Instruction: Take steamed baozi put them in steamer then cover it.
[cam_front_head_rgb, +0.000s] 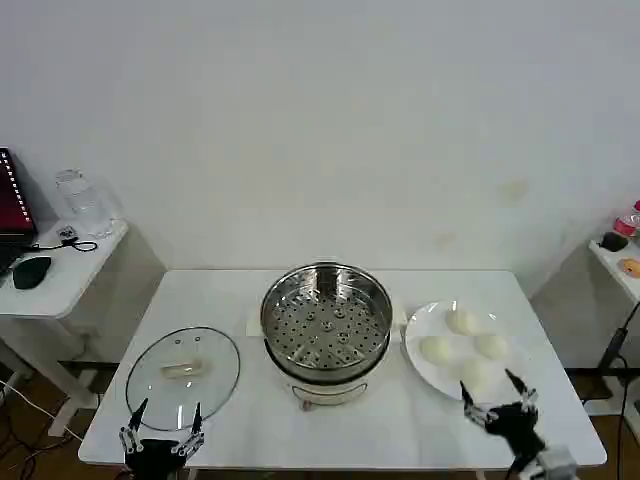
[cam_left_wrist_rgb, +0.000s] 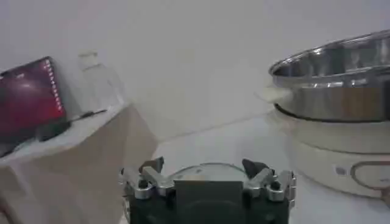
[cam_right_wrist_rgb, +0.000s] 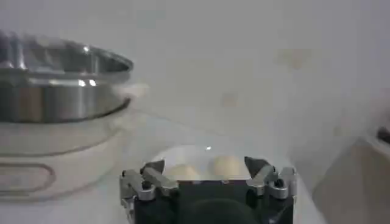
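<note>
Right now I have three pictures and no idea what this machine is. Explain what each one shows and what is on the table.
This is a two-armed robot facing a white table. The wide picture comes from a camera on its head, looking down. The other two come from cameras on its wrists, each looking out past that arm's own claw.

At the table's near edge, the left gripper sits open by the glass lid, and the right gripper sits open by the white plate. Neither holds anything.

In the middle stands the steamer, a shiny metal pot with a holed tray inside, nothing in it yet. The plate to its right carries four steamed baozi. The lid lies flat to the steamer's left.
</note>
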